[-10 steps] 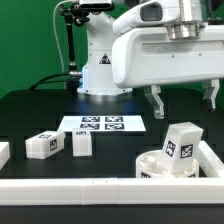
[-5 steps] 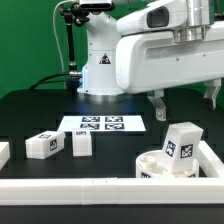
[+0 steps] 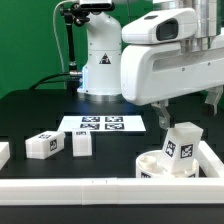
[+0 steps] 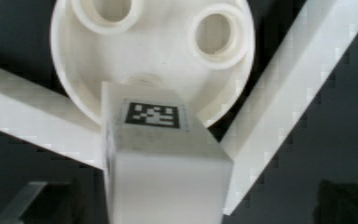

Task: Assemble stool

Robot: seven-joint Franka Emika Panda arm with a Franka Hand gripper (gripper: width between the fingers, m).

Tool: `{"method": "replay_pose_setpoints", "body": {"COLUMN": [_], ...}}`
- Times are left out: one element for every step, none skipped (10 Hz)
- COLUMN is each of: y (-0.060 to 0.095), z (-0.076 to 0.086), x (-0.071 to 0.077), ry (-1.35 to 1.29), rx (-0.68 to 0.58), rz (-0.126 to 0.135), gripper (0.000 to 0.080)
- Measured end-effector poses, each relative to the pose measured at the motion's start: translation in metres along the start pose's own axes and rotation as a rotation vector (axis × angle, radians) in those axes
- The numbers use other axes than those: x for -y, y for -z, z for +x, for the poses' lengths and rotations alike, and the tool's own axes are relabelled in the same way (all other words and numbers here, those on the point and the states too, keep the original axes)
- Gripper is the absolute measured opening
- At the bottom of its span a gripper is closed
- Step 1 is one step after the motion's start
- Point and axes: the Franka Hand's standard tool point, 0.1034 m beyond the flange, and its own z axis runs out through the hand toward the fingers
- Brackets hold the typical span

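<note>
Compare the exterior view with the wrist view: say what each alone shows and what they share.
Exterior view only: the marker board, a loose leg and a second loose leg. Wrist view only: a clear look down into two round sockets in the seat. Both: the open claw's fingers, the seat, the tagged leg upright on it, and the white border rails.

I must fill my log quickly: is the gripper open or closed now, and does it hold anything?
Gripper: open, holding nothing.
</note>
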Motion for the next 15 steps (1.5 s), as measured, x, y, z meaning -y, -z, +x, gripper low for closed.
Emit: {"method": "replay_pose_setpoints", "body": {"y": [-0.001,-0.001,-0.001,-0.001,-0.001,-0.001,-0.001,-0.001,-0.001,-0.002,-0.002,-0.003,-0.005,-0.007,-0.01], "z": [0.002,0.004,0.006,0.007,0.006,0.005,0.004,0.004,0.003,0.003,0.002,0.002,0.001,0.0,-0.001], "x": [-0.006,-0.01,-0.01,-0.011,-0.012,-0.014,-0.016,-0.016,-0.019,-0.02,-0.021,-0.021,-0.021,-0.021,-0.022], "ry": [0.1,0.282,0.373,0.488,0.534,0.601,0.657,0.693,0.781,0.842,0.915,1.008,1.075,1.16,1.25], "rx": [-0.018,-0.023,-0.03,-0.031,-0.027,-0.02,-0.014,-0.011,-0.002,0.005,0.015,0.027,0.038,0.054,0.066], "rz": [-0.012,-0.026,-0.034,-0.041,-0.045,-0.053,-0.058,-0.06,-0.068,-0.071,-0.079,-0.084,-0.086,-0.089,-0.088], "gripper": [0.0649,0.0649,0.0649,0.0649,0.0649,0.0649,0.0649,0.0649,0.0649,0.0649,0.0649,0.0649,0.0649,0.0649,0.0649]}}
